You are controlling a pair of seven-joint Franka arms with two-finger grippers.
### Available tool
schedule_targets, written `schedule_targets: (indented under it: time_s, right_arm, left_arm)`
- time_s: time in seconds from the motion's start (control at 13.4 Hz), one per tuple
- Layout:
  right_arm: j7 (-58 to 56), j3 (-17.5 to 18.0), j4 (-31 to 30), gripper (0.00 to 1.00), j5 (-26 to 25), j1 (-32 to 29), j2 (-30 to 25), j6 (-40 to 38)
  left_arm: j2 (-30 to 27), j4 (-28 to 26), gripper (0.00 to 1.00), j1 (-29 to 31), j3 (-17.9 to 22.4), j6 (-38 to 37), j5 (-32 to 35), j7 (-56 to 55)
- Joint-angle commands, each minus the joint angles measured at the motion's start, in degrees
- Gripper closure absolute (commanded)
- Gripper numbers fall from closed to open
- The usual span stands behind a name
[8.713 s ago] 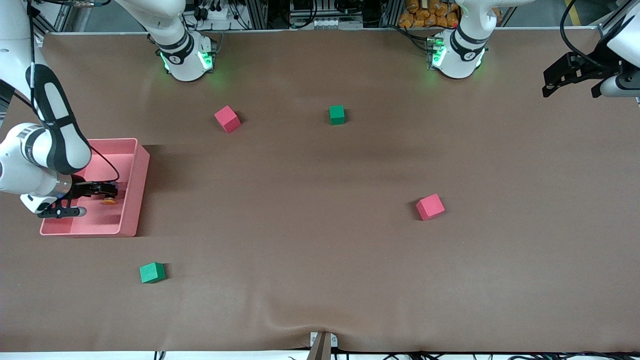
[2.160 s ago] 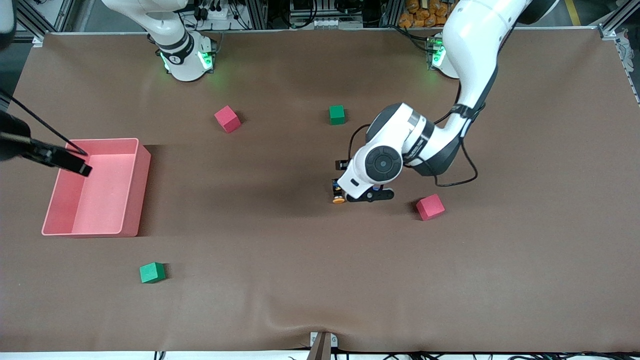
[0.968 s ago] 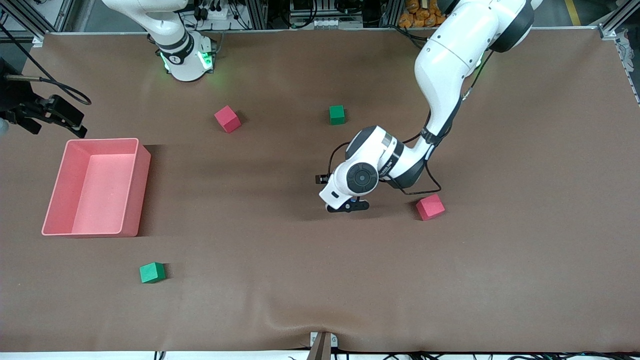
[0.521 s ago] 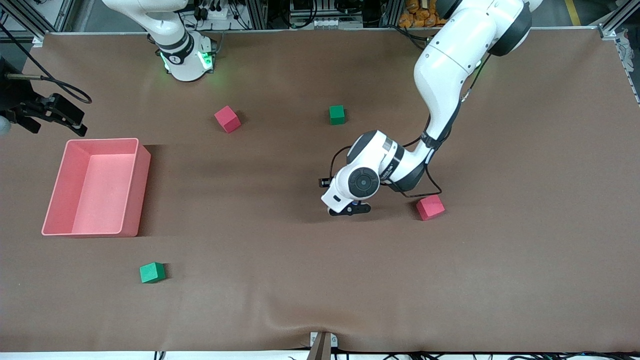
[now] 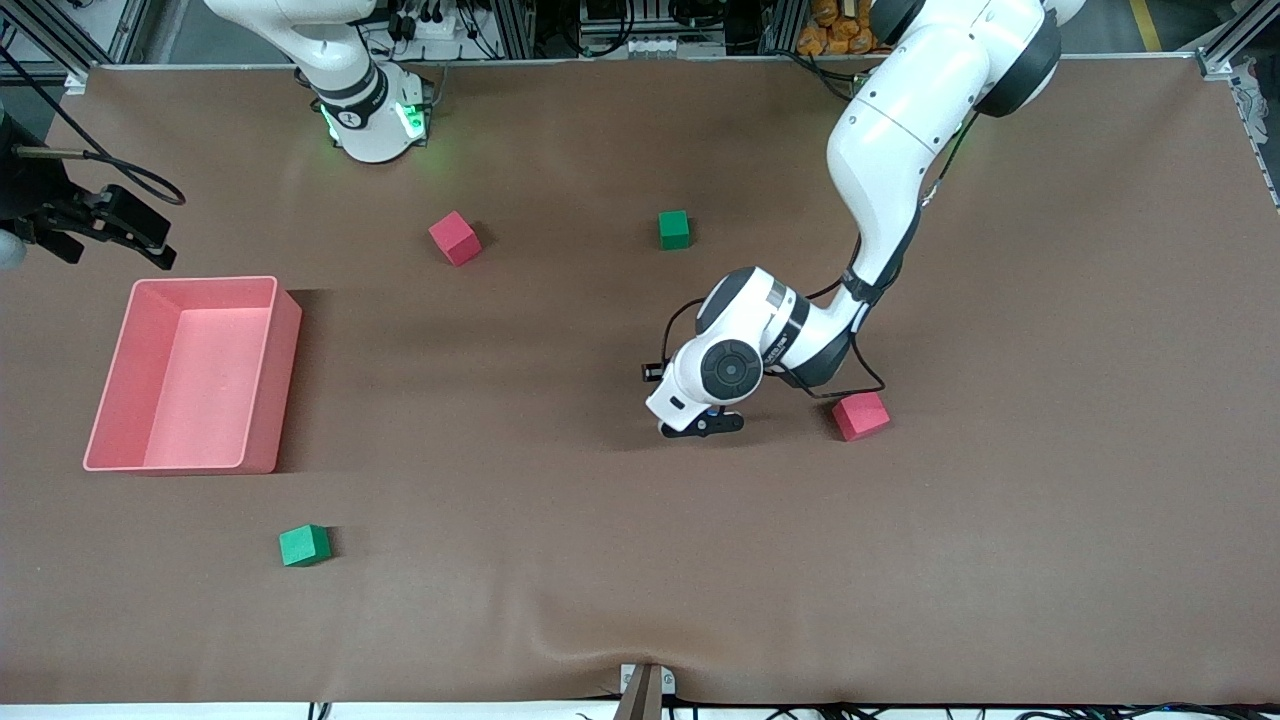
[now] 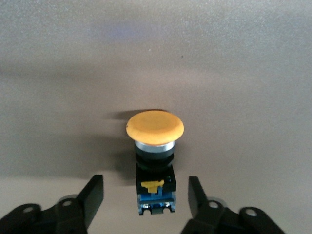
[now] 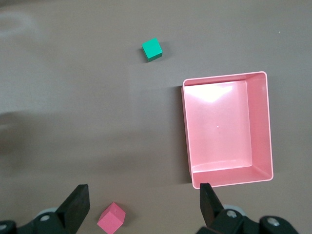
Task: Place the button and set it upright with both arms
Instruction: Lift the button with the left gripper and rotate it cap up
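Observation:
The button [image 6: 155, 127] lies on its side on the brown mat, its orange cap pointing away from my left gripper [image 6: 145, 189]. Its black and blue body sits between the two fingers [image 6: 93, 192], with a gap showing on each side, so the gripper is open around it. In the front view the left gripper [image 5: 700, 425] is low over the middle of the table and its wrist hides the button. My right gripper [image 5: 100, 225] waits open and holding nothing, high above the table beside the pink bin [image 5: 285, 370]; from its wrist it shows as [image 7: 141, 200].
A red cube [image 5: 860, 415] lies close to the left hand, toward the left arm's end. Nearer the bases sit another red cube [image 5: 455, 238] and a green cube [image 5: 674, 229]. A second green cube [image 5: 304, 545] lies near the front edge. The bin [image 7: 265, 122] holds nothing.
The left hand has come a long way down and across to the button, and its fingers have drawn closer together around the body. The right arm has risen high and moved away from the bin.

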Motion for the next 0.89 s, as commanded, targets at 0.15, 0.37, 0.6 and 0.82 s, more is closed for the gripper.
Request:
schedule_targets:
  time_s: [0.15, 0.37, 0.6, 0.82]
  right_arm:
    - [-0.3, 0.5, 1.1, 0.00, -0.5, -0.5, 0.3, -1.3]
    - [0.0, 0.6, 1.1, 0.00, -0.5, -0.5, 0.3, -1.3]
    - [-0.1, 0.6, 1.2, 0.00, -0.5, -0.4, 0.3, -1.9]
    - [-0.3, 0.6, 1.2, 0.00, -0.4, -0.4, 0.3, -1.9]
  left_arm:
    - [1.3, 1.7, 0.33, -0.7, 0.7, 0.4, -1.0, 0.9]
    - [1.5, 1.7, 0.53, -0.6, 0.7, 0.5, -1.1, 1.1]
    - [1.5, 1.7, 0.93, -0.7, 0.6, 0.5, -1.2, 1.0]
    - [0.7, 1.7, 1.00, -0.9, -0.1, 0.5, -1.1, -0.4]
